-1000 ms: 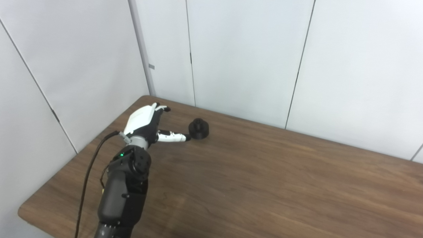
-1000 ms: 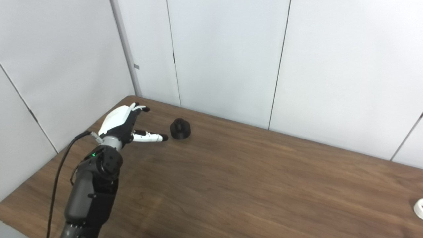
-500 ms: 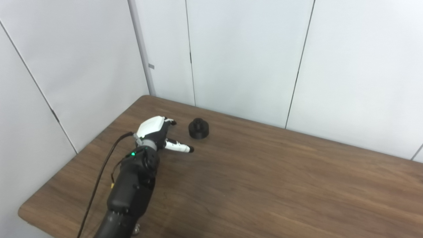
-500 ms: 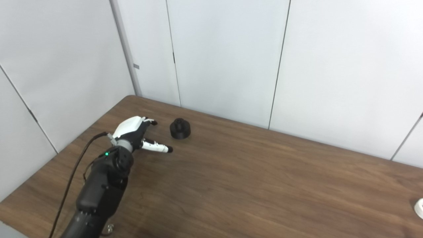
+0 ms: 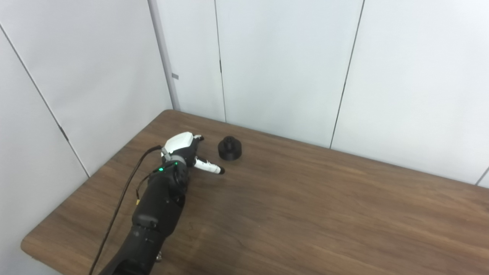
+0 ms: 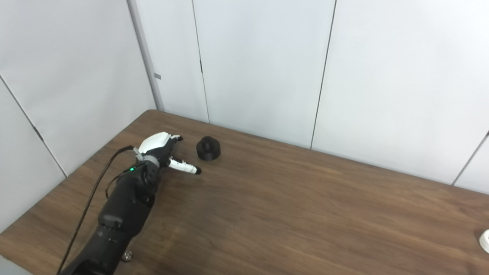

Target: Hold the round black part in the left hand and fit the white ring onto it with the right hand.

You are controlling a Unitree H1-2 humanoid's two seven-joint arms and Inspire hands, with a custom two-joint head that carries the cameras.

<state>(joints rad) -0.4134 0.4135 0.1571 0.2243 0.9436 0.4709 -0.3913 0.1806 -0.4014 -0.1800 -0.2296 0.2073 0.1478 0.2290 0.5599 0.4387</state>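
**Even, soft light; mild softness of detail**

Both views are lit brightly and evenly from above. The white wall panels [image 5: 286, 68] are rendered pale, without blown glare. A faint sheen is seen on the brown table [image 5: 305, 214]. Only short, soft shadows are cast beside the black part [image 5: 229, 149] and under the left hand [image 5: 183, 147]. Fine detail is slightly blurred throughout.

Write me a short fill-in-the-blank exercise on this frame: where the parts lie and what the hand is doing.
1. The round black part rests on the brown wooden ____.
2. The left hand, fingers apart, holds ____.
3. The white ring shows only at the ____ edge of the right eye view.
4. The ____ hand is out of view.

Missing words: table; nothing; right; right
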